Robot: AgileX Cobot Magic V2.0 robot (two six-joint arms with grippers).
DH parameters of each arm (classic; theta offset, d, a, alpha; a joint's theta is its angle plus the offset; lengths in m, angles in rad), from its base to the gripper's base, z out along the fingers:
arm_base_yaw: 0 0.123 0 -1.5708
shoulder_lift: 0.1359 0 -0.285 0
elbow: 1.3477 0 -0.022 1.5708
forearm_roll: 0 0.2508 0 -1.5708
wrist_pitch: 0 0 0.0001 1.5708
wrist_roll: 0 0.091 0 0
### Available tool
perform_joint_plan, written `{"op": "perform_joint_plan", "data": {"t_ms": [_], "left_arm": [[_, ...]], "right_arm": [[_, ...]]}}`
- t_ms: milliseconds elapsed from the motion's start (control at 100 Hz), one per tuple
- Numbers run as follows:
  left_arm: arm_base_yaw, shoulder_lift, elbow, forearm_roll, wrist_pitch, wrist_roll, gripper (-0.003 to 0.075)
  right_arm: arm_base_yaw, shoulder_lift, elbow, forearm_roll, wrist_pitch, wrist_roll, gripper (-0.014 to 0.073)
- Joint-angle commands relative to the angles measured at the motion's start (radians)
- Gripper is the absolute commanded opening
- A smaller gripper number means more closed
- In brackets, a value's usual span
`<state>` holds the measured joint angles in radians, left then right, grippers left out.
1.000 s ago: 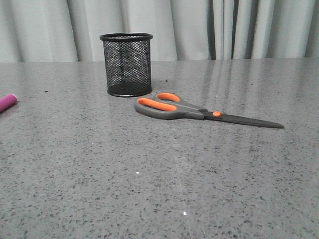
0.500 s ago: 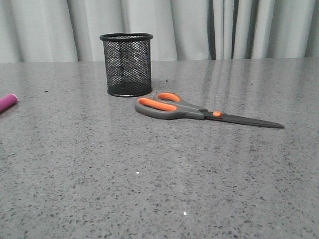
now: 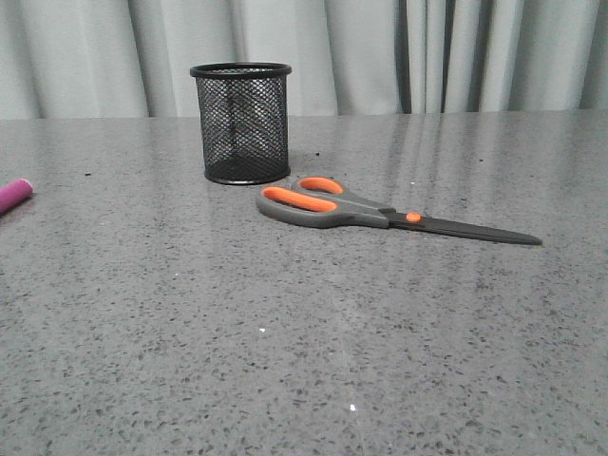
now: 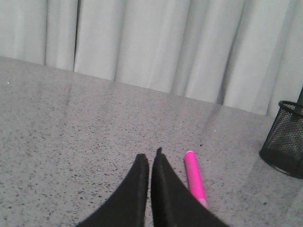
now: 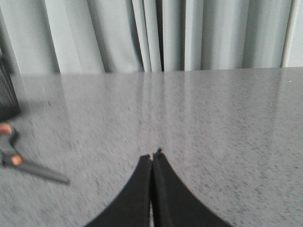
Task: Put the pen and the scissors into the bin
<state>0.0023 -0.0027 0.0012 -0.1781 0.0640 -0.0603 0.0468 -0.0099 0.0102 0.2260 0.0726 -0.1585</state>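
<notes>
Both tools, left (image 4: 150,163) and right (image 5: 152,158), are pinched closed, empty; scissors (image 3: 380,214) lie flat, blades pointing right.

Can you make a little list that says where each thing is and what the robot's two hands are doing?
pen: lying flat on the table, far left, outside the cup
scissors: lying flat, closed, right of the cup, handles nearest it
bin: upright; contents not clear through the mesh
left gripper: shut, holding nothing, beside the pen
right gripper: shut, holding nothing

On the surface (image 3: 285,361) before me: bin (image 3: 241,123) at rear, scissors (image 3: 380,213) just right-front of it, pen (image 3: 13,196) far left.
</notes>
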Motion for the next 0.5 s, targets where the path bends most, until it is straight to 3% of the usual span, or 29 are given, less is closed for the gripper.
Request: {"op": "perform_joint_plan", "data": {"t_ms": [0,220,490], "left_arm": [[-0.006,-0.033,0.045,-0.116,-0.078,-0.007,-0.0019],[-0.006,-0.033,0.043,-0.357,-0.085,-0.007,-0.0019],[-0.006,-0.025,-0.010,-0.447,-0.037,-0.005,-0.0020]], "right_arm": [[-0.005,-0.020,0.014,0.101,-0.127,-0.002,-0.0076],[-0.005,-0.020,0.014,0.260,-0.170,-0.002,-0.0076],[-0.005,0.034,-0.062,0.330,-0.073,-0.002,-0.0047]]}}
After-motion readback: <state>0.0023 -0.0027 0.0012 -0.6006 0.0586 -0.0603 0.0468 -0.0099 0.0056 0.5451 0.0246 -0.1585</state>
